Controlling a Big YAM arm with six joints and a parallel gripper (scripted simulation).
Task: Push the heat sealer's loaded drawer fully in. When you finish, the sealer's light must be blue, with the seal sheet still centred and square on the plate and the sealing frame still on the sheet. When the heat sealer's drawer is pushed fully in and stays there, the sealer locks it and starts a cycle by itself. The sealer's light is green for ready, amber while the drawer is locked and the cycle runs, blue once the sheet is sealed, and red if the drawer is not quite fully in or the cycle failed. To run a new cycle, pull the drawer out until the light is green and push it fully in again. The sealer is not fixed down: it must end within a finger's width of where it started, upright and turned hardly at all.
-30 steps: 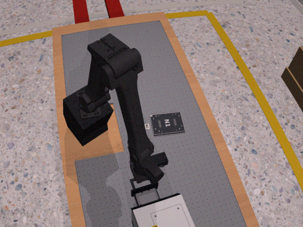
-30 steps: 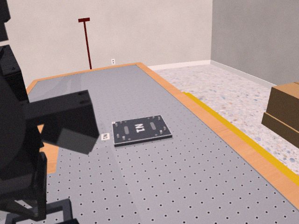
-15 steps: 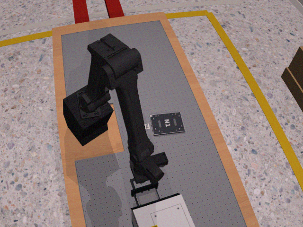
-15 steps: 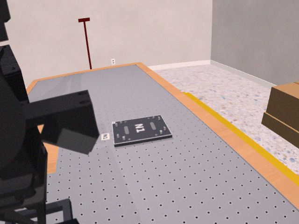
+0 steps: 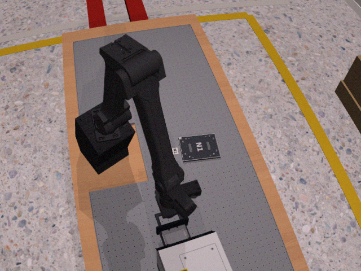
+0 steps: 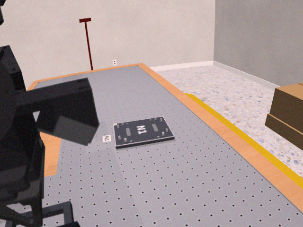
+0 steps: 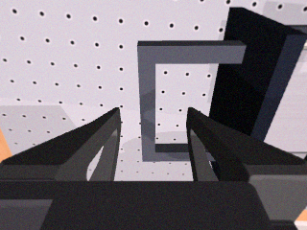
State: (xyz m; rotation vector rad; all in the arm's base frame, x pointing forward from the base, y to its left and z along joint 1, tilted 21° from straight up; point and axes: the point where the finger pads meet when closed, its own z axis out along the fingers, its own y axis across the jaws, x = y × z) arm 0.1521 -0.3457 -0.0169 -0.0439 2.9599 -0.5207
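Observation:
The white heat sealer (image 5: pixel 201 253) stands at the table's near end, cut off by the frame edge. Its drawer (image 5: pixel 175 234) sticks out toward the arm. What lies in the drawer cannot be made out, and the light is out of view. The drawer's dark front panel (image 5: pixel 172 226) (image 7: pixel 249 72) (image 6: pixel 69 212) carries a grey C-shaped handle (image 7: pixel 148 96). My gripper (image 5: pixel 172 216) (image 7: pixel 153 115) is open. Its fingers straddle the handle's upright bar with a gap on each side and touch nothing.
A dark fixture plate marked N1 (image 5: pixel 199 147) (image 6: pixel 143 132) lies mid-table with a small label (image 5: pixel 175 151) (image 6: pixel 106 138) beside it. The arm's base (image 5: pixel 101 140) stands at the left. Cardboard boxes (image 5: pixel 351 90) (image 6: pixel 289 114) stand on the floor at the right.

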